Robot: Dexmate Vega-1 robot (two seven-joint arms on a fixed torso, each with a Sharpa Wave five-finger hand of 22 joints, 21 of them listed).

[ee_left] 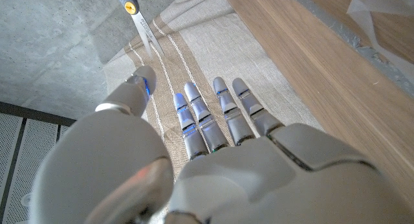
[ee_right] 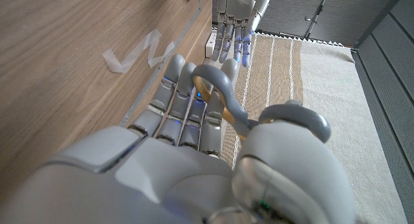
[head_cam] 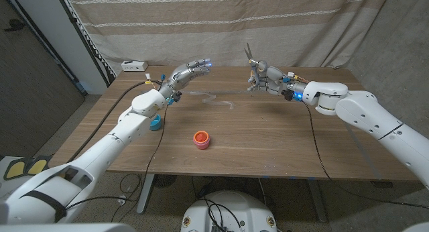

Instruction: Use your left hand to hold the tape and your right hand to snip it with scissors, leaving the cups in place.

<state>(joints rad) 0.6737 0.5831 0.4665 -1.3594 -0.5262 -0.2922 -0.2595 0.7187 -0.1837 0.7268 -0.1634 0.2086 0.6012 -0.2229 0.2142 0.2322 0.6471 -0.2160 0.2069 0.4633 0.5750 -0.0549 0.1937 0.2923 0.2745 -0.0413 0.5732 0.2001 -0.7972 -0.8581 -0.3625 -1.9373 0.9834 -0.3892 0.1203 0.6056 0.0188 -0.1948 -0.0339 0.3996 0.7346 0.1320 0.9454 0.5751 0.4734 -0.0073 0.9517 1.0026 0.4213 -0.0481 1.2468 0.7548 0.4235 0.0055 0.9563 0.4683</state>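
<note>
Over wooden table [head_cam: 268, 135], right robot hand [head_cam: 263, 78] grips scissors [head_cam: 251, 58]; left robot hand [head_cam: 191, 69] spread, empty.

Tape strip [head_cam: 208, 96] lies on the table [head_cam: 268, 145], between left hand [head_cam: 191, 69] and right hand [head_cam: 263, 78]. One cup [head_cam: 202, 139] stands nearer the front edge, another [head_cam: 155, 122] left of it.

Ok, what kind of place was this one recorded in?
Probably a lab or test room, not a home. The wooden table stands in front of a striped cloth backdrop hung as a screen, a power strip sits at the table's far corner, and cables trail across the top.
</note>
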